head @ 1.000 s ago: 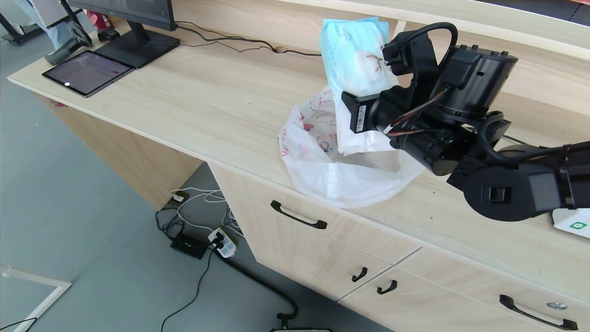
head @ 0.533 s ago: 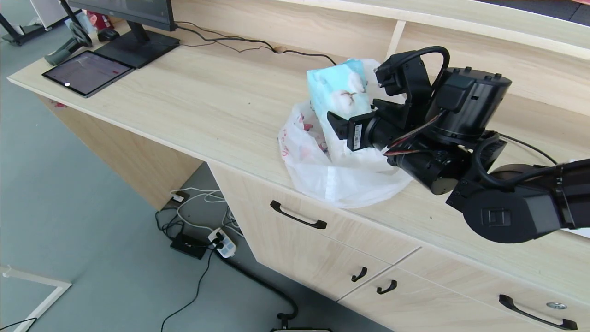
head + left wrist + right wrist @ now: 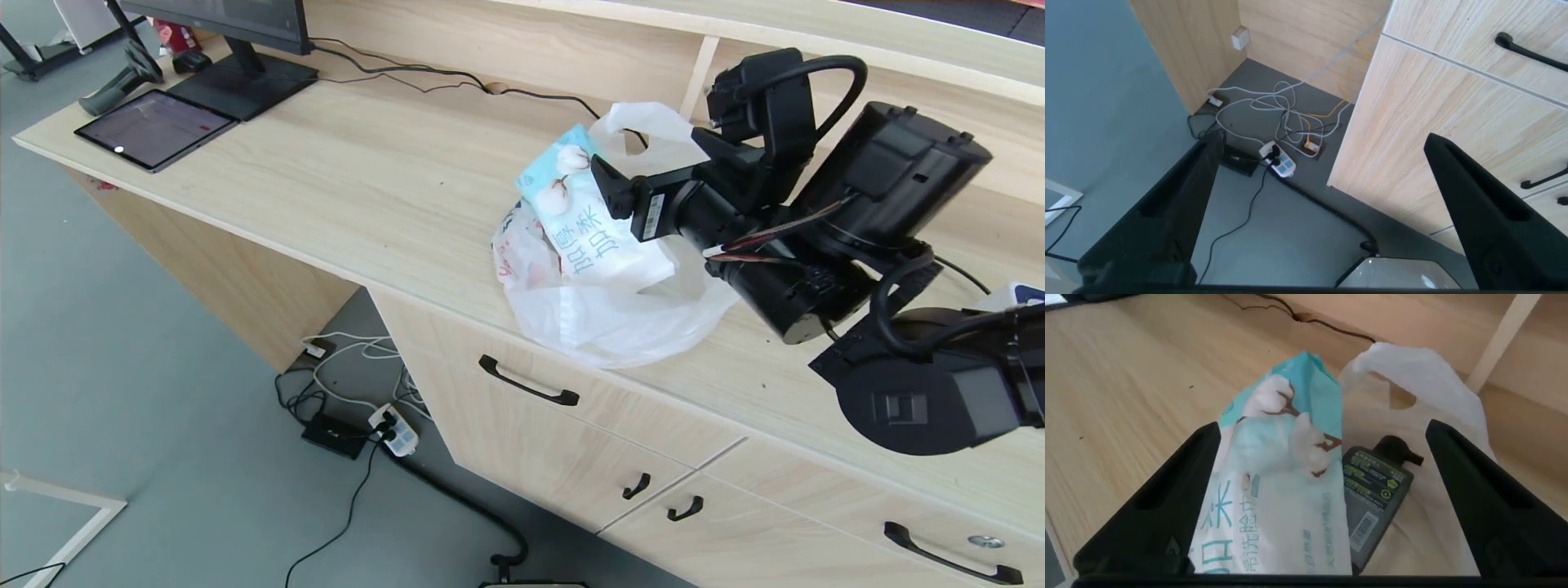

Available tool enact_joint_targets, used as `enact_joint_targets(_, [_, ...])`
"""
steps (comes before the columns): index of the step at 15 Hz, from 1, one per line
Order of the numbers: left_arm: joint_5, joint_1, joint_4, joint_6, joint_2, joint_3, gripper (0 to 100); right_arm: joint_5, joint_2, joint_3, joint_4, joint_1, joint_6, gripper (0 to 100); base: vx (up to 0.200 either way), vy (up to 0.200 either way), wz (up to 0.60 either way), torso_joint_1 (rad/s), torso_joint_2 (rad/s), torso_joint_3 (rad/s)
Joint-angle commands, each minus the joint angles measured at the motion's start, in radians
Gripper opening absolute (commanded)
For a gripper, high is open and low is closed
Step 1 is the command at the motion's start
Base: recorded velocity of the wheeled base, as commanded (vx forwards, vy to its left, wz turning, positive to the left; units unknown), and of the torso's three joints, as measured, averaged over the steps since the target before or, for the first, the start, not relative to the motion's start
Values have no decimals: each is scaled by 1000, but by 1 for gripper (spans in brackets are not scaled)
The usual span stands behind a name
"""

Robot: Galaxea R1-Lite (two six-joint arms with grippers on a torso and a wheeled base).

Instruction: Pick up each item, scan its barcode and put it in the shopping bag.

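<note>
A white plastic shopping bag (image 3: 620, 318) lies open on the wooden counter (image 3: 367, 188). A blue and white tissue pack (image 3: 584, 237) leans tilted in the bag's mouth. My right gripper (image 3: 633, 175) hovers just above and behind it, open, fingers wide apart and touching nothing. From the right wrist, the tissue pack (image 3: 1282, 498) lies between and below the right gripper (image 3: 1323, 429), beside a dark bottle (image 3: 1372, 490) inside the bag (image 3: 1413, 376). My left gripper (image 3: 1323, 139) hangs open and empty beside the cabinet, over the floor.
A monitor stand (image 3: 241, 77), a tablet (image 3: 155, 126) and a handheld scanner (image 3: 122, 77) sit at the counter's far left. A cable (image 3: 457, 82) runs along the back wall. A white box (image 3: 1020, 292) shows at the right edge. Drawers (image 3: 531, 384) front the counter; a power strip (image 3: 1282, 167) lies on the floor.
The right gripper carried the tissue pack down from above the bag into its mouth, let go of it, and now stands open slightly higher. The pack has tipped over to the left.
</note>
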Motion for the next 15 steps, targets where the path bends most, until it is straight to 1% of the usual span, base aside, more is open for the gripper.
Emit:
enact_joint_targets(1, [0,0,0,0,0,0,100,11,-47,-4,-1,27,-2,100,0,0,0,0,0,0])
enact_joint_targets(3, [0,0,0,0,0,0,100,41,-69,10,-2,24,-5,100,0,0,0,0,0,0])
enact_joint_targets(6, [0,0,0,0,0,0,100,46,-69,16,-2,21,-5,100,0,0,0,0,0,0])
enact_joint_targets(9, [2,0,1,0,0,0,100,75,-73,28,-12,6,-4,100,0,0,-600,4,1,4])
enact_joint_targets(15, [2,0,1,0,0,0,100,78,-89,56,-51,6,-5,100,0,0,-600,4,5,2])
